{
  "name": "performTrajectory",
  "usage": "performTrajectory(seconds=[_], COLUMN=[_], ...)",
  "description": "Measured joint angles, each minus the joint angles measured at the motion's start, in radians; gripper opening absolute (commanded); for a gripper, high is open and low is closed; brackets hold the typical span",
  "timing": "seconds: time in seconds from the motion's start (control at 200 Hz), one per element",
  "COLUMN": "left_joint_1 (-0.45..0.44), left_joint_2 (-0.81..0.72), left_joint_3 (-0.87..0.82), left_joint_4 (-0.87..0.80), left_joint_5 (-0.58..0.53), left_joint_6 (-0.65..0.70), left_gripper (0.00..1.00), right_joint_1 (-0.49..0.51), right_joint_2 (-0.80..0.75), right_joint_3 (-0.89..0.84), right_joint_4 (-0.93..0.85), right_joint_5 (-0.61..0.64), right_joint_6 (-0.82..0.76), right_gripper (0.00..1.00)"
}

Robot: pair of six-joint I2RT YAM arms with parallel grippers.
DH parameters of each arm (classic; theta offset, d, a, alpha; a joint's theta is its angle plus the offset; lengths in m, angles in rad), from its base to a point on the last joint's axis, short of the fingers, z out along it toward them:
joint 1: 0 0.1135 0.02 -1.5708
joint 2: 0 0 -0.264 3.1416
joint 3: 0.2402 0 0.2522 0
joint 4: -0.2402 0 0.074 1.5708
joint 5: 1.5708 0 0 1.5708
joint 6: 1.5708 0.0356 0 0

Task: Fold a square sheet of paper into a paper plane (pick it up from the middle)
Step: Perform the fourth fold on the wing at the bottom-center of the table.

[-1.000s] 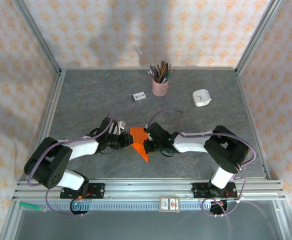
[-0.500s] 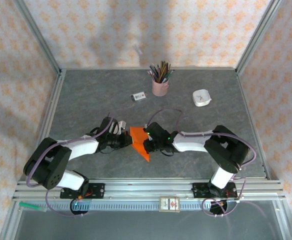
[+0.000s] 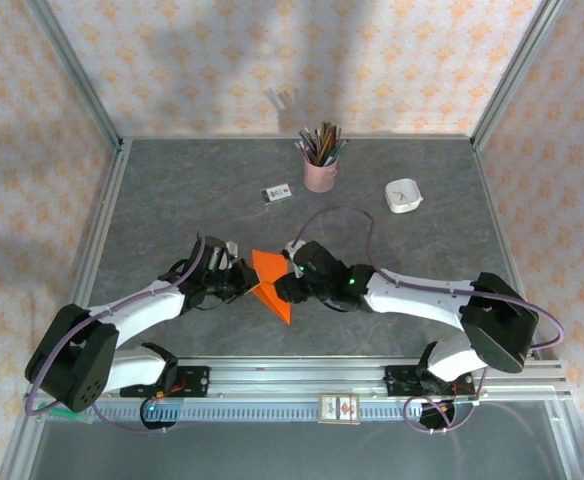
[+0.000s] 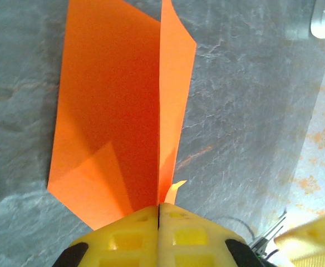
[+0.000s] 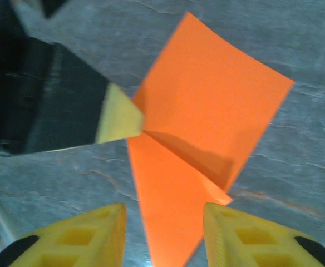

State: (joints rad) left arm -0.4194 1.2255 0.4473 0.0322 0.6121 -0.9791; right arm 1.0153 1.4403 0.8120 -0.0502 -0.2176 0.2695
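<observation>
While left hand (image 4: 158, 210) pinches, one orange sheet (image 4: 112, 111)

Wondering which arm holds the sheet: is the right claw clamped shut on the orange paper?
No, the yellow fingers of the right claw stand well apart, not closed on the orange paper between them.

Soft, even light falls from overhead in the top view. The arms throw only faint shadows on the grey table (image 3: 172, 190), and broad dim patches mottle the back wall (image 3: 292, 60). Ahead of the left gripper (image 4: 158, 222) the orange paper (image 4: 112, 111) is crisp and saturated, while the far corner to its right washes out in glare. Ahead of the right gripper (image 5: 163, 219) everything is blurred; a raised fold casts a dark shadow on the paper.
</observation>
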Motion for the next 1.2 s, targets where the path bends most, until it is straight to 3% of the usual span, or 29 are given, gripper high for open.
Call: performTrajectory(seconds=[0.22,0.576,0.981,1.201], left_joint_1=[0.0,0.0,0.0,0.0], left_joint_2=[-0.021,-0.008,-0.006,-0.006], left_joint_3=[0.002,0.019,0.029,0.029], left_joint_4=[-0.055,-0.106,-0.122,-0.122], left_joint_5=[-0.001,0.0,0.001,0.004], left_joint_6=[-0.081,-0.105,-0.105,-0.105], left_gripper=[0.0,0.0,0.0,0.0], right_joint_1=[0.131,0.213,0.235,0.235], right_joint_2=[0.038,0.17,0.288,0.319], right_joint_3=[-0.071,-0.079,-0.011,0.027], right_joint_4=[0.105,0.21,0.22,0.217], right_joint_5=[0.135,0.311,0.392,0.412], right_joint_6=[0.057,0.094,0.097,0.098], right_gripper=[0.43,0.43,0.44,0.39])
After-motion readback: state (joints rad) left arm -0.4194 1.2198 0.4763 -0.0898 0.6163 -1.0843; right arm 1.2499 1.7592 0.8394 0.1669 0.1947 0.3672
